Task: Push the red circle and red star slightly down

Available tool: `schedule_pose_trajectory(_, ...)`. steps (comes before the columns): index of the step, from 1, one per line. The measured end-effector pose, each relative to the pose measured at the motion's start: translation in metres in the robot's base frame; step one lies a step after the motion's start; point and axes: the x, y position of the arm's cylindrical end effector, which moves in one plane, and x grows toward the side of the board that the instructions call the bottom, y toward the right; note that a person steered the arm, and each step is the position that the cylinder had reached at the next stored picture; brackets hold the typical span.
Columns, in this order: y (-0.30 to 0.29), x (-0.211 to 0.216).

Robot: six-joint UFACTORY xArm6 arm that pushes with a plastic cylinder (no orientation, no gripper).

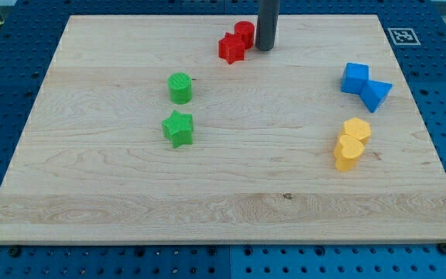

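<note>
The red circle [245,32] and the red star [231,48] sit together near the view's top, just right of centre, touching each other. The star is below and to the left of the circle. My rod comes down from the view's top edge, and my tip [265,49] rests on the board right beside the red circle, at its right side, about level with the red star.
A green circle [180,87] and a green star [178,128] lie left of centre. Two blue blocks [355,77] [375,94] sit at the right, two yellow blocks [357,129] [348,152] below them. The wooden board [223,225] ends close above the red blocks.
</note>
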Motion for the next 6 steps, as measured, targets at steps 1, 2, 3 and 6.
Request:
schedule_pose_trajectory(1, 0.016, -0.002)
schedule_pose_trajectory(2, 0.016, -0.032)
schedule_pose_trajectory(3, 0.016, -0.049)
schedule_pose_trajectory(6, -0.036, -0.027)
